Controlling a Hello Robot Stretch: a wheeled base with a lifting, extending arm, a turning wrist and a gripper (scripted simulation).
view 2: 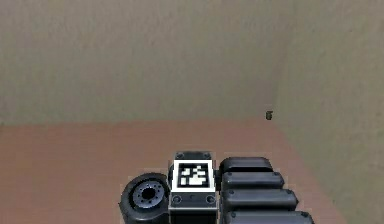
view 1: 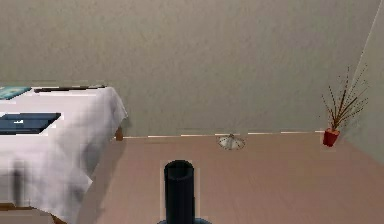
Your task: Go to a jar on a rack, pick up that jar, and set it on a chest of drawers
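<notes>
- The forward view is looking across a bare pinkish-brown floor point(view 1: 290, 185) toward a plain beige wall point(view 1: 220, 60).
- A bed point(view 1: 75, 145) draped in white cloth is standing at this view's left. A dark blue flat thing point(view 1: 22, 123) and a teal one point(view 1: 12, 92) are lying on top of it.
- A small pale rounded thing point(view 1: 230, 142) is sitting on the floor against the foot of the wall, just right of the middle. It may be a dish or a bowl, but it is too small to name.
- A plant point(view 1: 338, 110) with thin reddish leaves is standing in a red pot near the forward view's right edge, close to the wall.
- A dark upright cylinder point(view 1: 180, 190), part of the robot, is rising from the bottom edge at the middle.
- The arm side view is facing bare floor and a corner of two beige walls, with a small dark spot point(view 2: 268, 114) showing low on the wall.
- Along that view's bottom edge, a white square with black marks point(view 2: 193, 177) is sitting between a dark ribbed block point(view 2: 255, 190) and the gripper point(view 2: 148, 197), seen as a dark rounded body.
- The gripper's far end is not showing clearly, so it cannot be told how its fingers are set or whether it is holding anything.
</notes>
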